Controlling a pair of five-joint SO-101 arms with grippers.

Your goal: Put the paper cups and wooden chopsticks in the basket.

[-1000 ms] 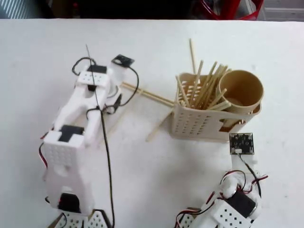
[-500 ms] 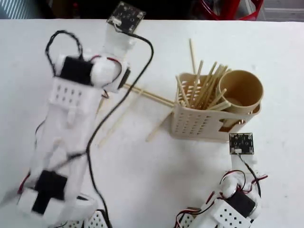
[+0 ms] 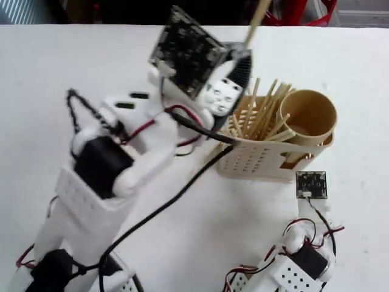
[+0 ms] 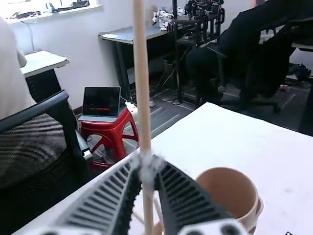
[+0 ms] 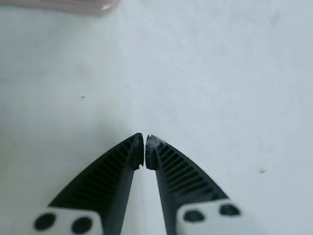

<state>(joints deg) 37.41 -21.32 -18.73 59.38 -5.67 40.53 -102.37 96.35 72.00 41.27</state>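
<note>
A single wooden chopstick (image 4: 141,88) is pinched upright between the closed tips of the left gripper (image 4: 146,164) and runs out past the top of the left wrist frame. In the high view this gripper is seen at upper centre, over the left rim of the basket (image 3: 255,161), which sits right of centre with a bundle of chopsticks (image 3: 261,112) and a paper cup (image 3: 310,115) inside. For a clean drop, the stick's lower end is best steered over the open basket and lowered before the jaws are eased apart, so that it is not bounced off the rim. The left arm is raised and stretched diagonally from the lower left. The right gripper (image 5: 145,147) is held closed on nothing above bare table (image 5: 220,58).
</note>
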